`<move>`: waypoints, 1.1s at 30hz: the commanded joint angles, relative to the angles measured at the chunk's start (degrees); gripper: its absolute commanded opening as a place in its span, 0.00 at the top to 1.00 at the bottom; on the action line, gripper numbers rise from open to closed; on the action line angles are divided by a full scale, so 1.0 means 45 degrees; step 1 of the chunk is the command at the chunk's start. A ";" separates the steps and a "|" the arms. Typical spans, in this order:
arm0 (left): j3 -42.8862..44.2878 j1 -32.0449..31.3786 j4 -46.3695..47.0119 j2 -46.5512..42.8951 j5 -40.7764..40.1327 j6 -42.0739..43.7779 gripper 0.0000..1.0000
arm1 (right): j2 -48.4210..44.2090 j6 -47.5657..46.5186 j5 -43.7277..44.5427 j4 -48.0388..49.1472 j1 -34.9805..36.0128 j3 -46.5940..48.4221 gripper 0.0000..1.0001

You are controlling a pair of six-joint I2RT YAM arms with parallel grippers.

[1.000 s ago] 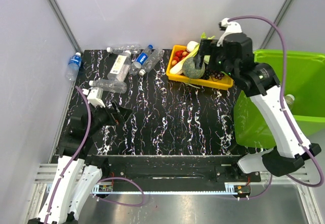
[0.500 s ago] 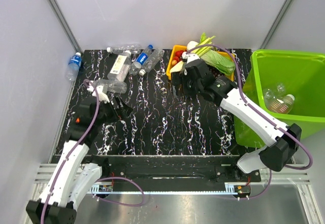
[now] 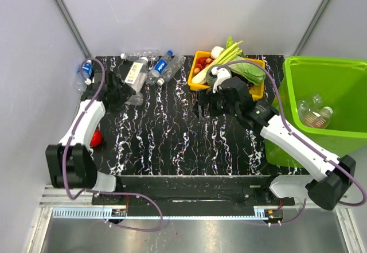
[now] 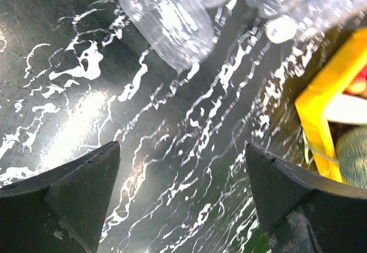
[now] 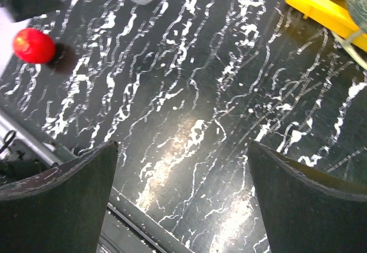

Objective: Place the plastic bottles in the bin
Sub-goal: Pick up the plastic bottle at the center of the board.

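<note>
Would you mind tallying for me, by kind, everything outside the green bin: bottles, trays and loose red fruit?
bottles: 6
yellow tray: 1
loose red fruit: 1
Total: 8

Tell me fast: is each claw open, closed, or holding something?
Left claw: open, holding nothing.
Right claw: open, holding nothing.

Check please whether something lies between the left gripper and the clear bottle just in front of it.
Nothing visible does. The left gripper is open, and only bare black table lies between its fingers and the clear bottle ahead. The yellow tray sits off to one side.
</note>
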 commanded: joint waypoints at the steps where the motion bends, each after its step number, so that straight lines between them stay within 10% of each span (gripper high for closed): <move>1: 0.0624 0.0705 0.0395 0.1819 -0.0054 -0.2258 0.08 | -0.0804 -0.0295 -0.2028 0.1574 0.0105 -0.0572 0.01; 15: 0.0994 0.2270 0.1100 0.3050 -0.2866 -0.5188 0.09 | -0.2719 -0.0296 -0.3868 0.2005 0.0105 -0.2037 0.01; 33: 0.3163 0.2759 0.2641 0.6819 -0.2088 -0.4642 0.12 | -0.1471 -0.0176 -0.4104 0.2963 0.0105 -0.1628 0.01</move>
